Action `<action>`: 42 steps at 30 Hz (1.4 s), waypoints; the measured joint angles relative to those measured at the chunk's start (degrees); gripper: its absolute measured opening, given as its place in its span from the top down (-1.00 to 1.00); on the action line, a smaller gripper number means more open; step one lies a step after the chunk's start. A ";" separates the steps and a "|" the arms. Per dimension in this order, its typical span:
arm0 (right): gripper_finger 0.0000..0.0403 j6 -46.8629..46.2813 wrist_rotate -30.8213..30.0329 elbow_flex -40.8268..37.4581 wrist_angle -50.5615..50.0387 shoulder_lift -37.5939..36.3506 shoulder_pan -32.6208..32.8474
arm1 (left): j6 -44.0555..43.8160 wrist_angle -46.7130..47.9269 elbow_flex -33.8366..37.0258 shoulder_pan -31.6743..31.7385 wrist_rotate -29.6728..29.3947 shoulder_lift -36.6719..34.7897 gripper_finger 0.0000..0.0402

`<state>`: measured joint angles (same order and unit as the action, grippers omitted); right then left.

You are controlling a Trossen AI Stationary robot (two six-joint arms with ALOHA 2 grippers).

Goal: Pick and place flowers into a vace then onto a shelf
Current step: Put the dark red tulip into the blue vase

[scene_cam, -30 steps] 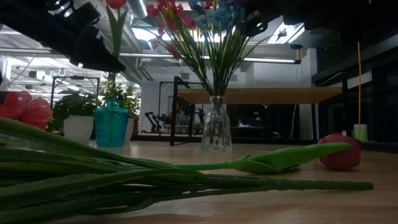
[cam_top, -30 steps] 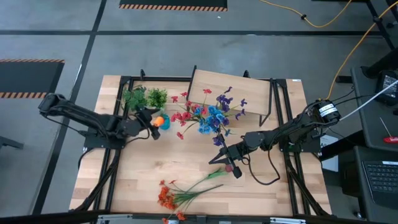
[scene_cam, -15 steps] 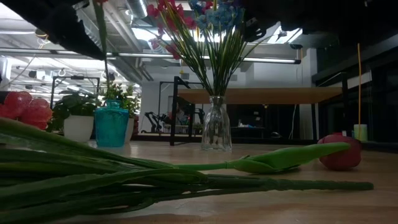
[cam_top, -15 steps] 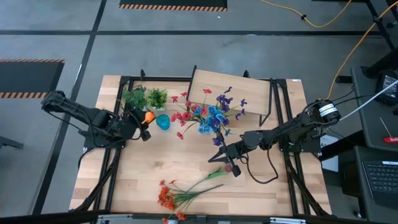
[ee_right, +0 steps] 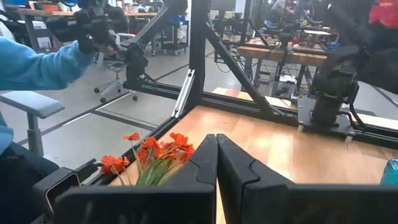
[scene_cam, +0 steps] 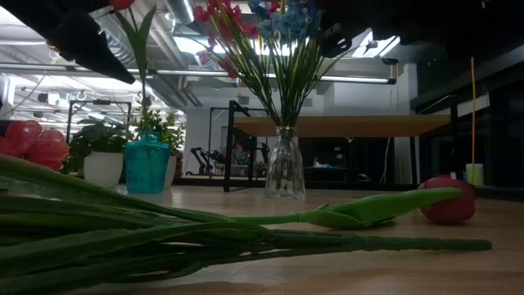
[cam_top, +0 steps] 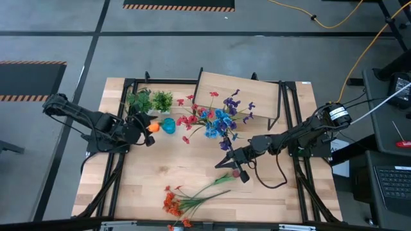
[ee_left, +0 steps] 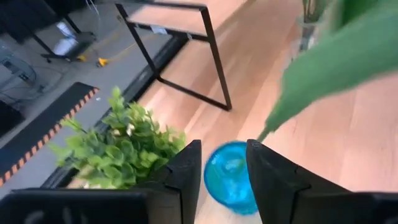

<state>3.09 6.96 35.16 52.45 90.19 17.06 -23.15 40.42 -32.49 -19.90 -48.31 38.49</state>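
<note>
An orange tulip (cam_top: 153, 127) stands with its stem (scene_cam: 141, 90) running down into a teal vase (cam_top: 168, 126) and leans toward the table's left. My left gripper (cam_top: 146, 131) hovers beside its bloom, open, and through the gap I see the teal vase (ee_left: 229, 177). A clear glass vase (scene_cam: 285, 168) holds red, blue and purple flowers (cam_top: 215, 119) in front of the shelf (cam_top: 241, 96). My right gripper (cam_top: 223, 162) is shut above mid-table. An orange spray (cam_top: 183, 200) and a red bloom (cam_top: 236, 172) lie on the table. My left gripper has nothing between its fingers. The tulip's stem and leaf (ee_left: 267, 127) pass close by the outer side of one finger (ee_left: 264, 168); I cannot tell whether they touch.
Two leafy potted plants (cam_top: 151, 101) stand just beyond the teal vase at the far left. Black frame rails (cam_top: 122, 160) run along both table sides. A person's blue sleeve (ee_right: 37, 62) shows off the table. Bare wood lies between the vases and the orange spray.
My left gripper has drawn back toward the table's left edge and risen, away from the teal vase. The tulip has tipped leftward: its bloom has moved off from above the vase, while its lower stem has stayed at the vase mouth.
</note>
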 joint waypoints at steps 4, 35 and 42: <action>0.98 -0.56 0.00 -0.01 -0.03 0.00 0.00 | -2.28 2.27 -0.07 0.00 4.12 -0.92 0.44; 0.98 -4.52 -26.61 4.37 -11.61 -4.49 15.44 | -19.21 -3.97 -0.02 -16.83 32.54 2.39 0.99; 0.98 -10.33 -31.97 14.81 -32.33 -4.48 19.72 | -20.49 -12.84 -0.02 -28.15 21.25 10.23 0.99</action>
<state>-7.24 -25.01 49.97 20.12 85.71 36.77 -43.64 27.59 -32.51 -48.05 -27.06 48.72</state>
